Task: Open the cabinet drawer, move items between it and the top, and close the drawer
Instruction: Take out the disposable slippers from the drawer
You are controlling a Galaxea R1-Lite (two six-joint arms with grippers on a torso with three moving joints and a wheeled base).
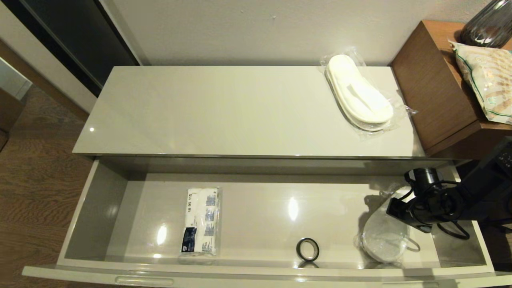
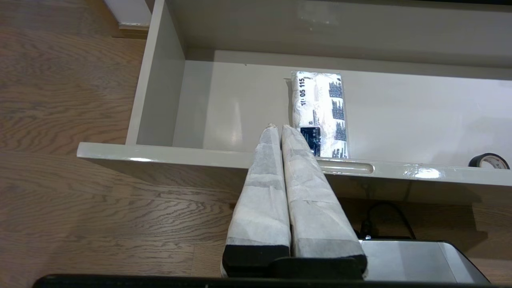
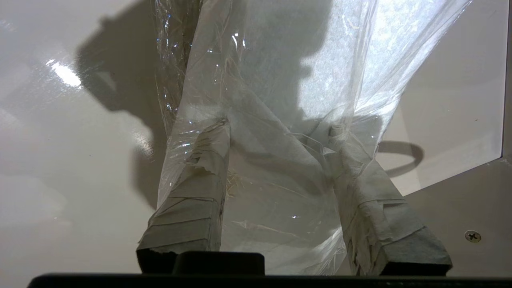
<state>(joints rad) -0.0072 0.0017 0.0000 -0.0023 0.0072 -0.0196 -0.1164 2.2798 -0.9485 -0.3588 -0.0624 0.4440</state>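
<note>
The cabinet drawer [image 1: 256, 212] stands pulled out; my right hand [image 3: 280, 132] is down inside it at about four o'clock, fingers [image 3: 192, 188] spread wide astride a bagged slipper pack [image 1: 384, 236], not yet pinching it; a second slipper pack [image 1: 358, 94] lies on the top [image 1: 224, 108] at one o'clock. I judge this the pick-up from the drawer; next I must close on the slippery plastic and lift clear of the drawer wall. My left hand [image 2: 280, 132] waits outside the drawer front, fingers pressed together, empty. My arm hides part of the drawer pack.
</note>
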